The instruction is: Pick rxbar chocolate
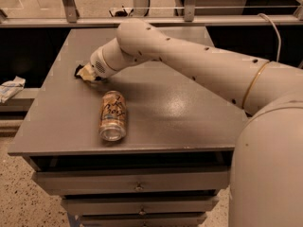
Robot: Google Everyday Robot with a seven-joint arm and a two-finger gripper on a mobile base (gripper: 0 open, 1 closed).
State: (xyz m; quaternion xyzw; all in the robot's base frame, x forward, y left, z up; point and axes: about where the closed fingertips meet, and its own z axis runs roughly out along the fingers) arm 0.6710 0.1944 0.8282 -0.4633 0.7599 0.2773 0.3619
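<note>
Now: gripper down on the bar, far-left of the tabletop

Chocolate bar (77, 71): out of sight, lying flat on the grey table (189, 126) towards its left edge, about halfway back. It is hidden under the gripper (88, 74), which sits right on top of it, low against the surface. The gripper is shut; cannot tell whether it has closed on the bar.

Risks, as judged from here:
- The bar is thin and flat. A grip set too high would probably slide off the wrapper.
- Downward pressure could nudge the bar left, and the table edge is near on that side.
- A hold on the crimped end alone may let the bar droop or slip on the lift.

Surroundings: a drink can (112, 116) lies on its side just in front of the gripper, silver end towards the drawers (137, 181). It is apart from the bar and not in the way of a straight lift. The arm (189, 60) reaches in from the right across bare tabletop. A crumpled white scrap (10, 88) rests off the table to the left.
</note>
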